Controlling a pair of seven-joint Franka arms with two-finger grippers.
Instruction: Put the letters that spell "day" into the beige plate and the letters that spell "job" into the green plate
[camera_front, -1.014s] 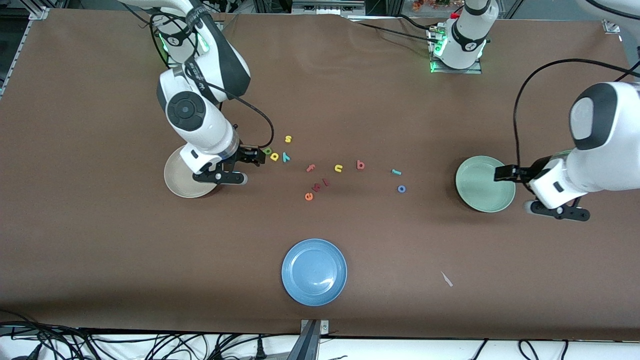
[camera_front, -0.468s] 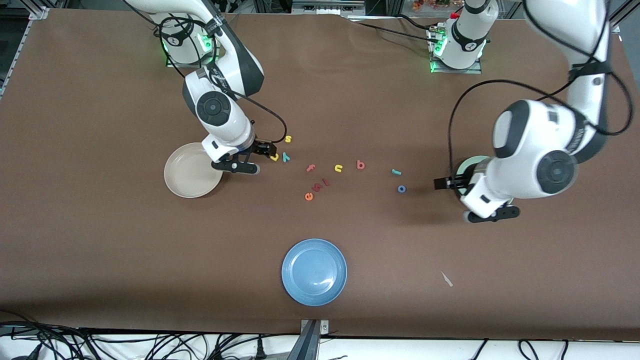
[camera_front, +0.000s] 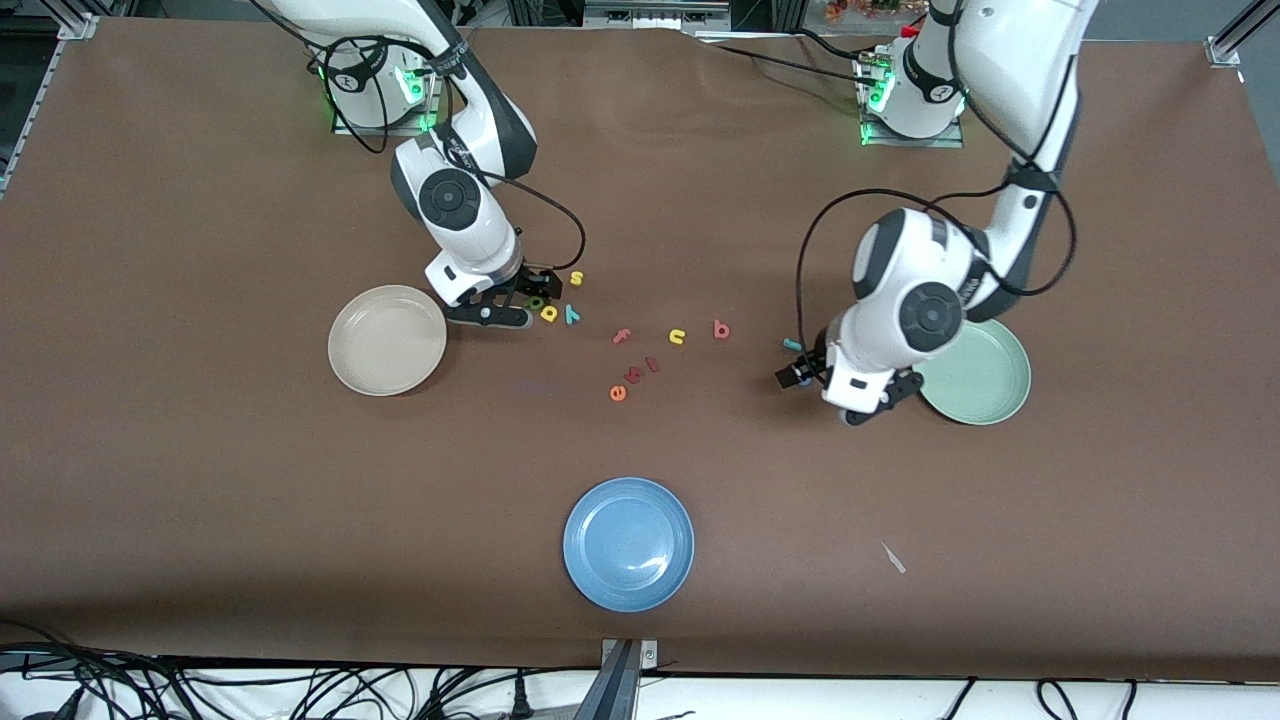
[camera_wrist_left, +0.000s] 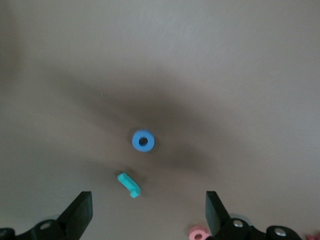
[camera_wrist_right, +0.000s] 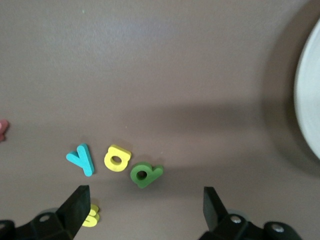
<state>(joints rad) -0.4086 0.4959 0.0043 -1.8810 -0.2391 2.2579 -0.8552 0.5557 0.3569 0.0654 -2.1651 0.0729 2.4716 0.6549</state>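
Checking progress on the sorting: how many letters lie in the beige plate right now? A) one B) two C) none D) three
C: the beige plate shows a bare inside, while the green d, yellow a and teal y lie on the table beside it.

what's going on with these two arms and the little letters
Nothing is sorted yet. The right end effector, open, hangs over the green d, yellow a and teal y beside the beige plate. The left end effector, open, is over the blue o and teal j near the green plate.
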